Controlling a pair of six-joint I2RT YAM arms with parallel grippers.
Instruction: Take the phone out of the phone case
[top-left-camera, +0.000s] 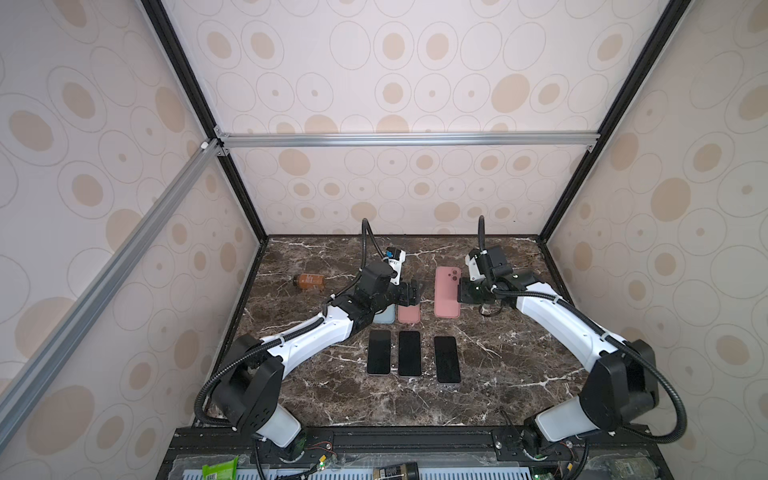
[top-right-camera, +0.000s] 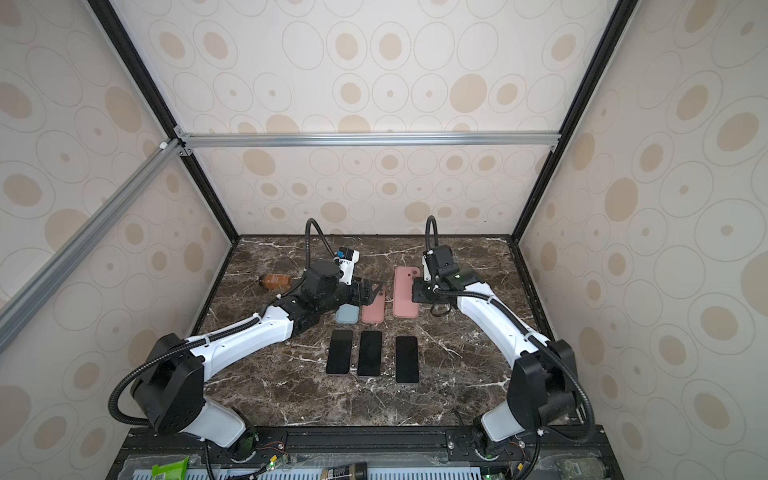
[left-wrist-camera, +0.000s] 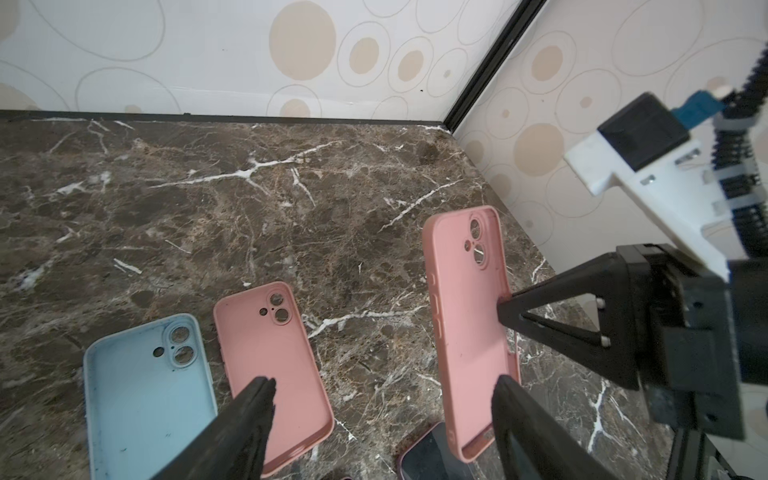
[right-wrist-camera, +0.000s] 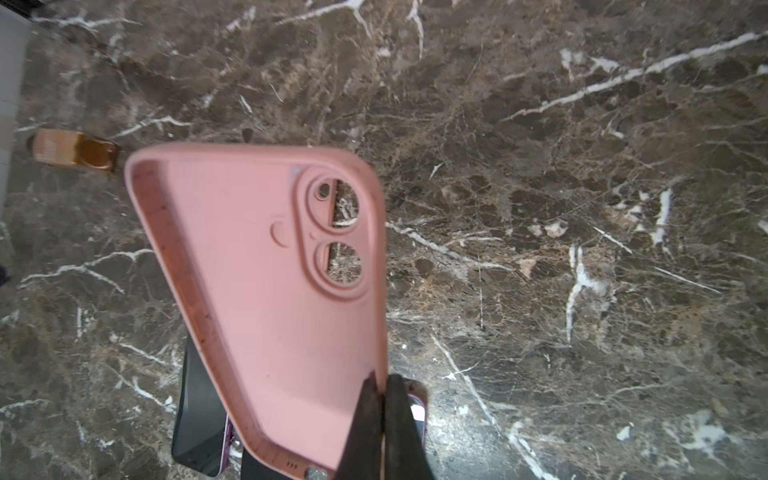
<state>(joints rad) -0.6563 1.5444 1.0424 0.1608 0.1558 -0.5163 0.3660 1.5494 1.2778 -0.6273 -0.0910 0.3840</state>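
At far left on the marble table (top-left-camera: 498, 374), a brown bottle (top-left-camera: 309, 283) lies on its side. The left gripper (top-left-camera: 413, 293) hovers over the loose cases, jaws spread wide with nothing between them. In the left wrist view both fingers (left-wrist-camera: 253, 399) are cut off by the frame edge. The blue case (top-left-camera: 384, 316) is mostly hidden under that arm in both top views. A small pink case (top-left-camera: 409, 314) lies just beside it, inside up.

Next right, the pink phone case (top-left-camera: 447, 293) is empty, with marble showing through its camera holes, and it is raised at a tilt. The right gripper (right-wrist-camera: 382, 399) is pinched tight on its side rim.

Three phones lie screen up in a row nearer the robot. The rightmost phone (top-left-camera: 447, 359) sits just in front of the phone case. In the right wrist view a dark screen (right-wrist-camera: 199, 415) is half covered by the case's lower end, probably the leftmost phone.
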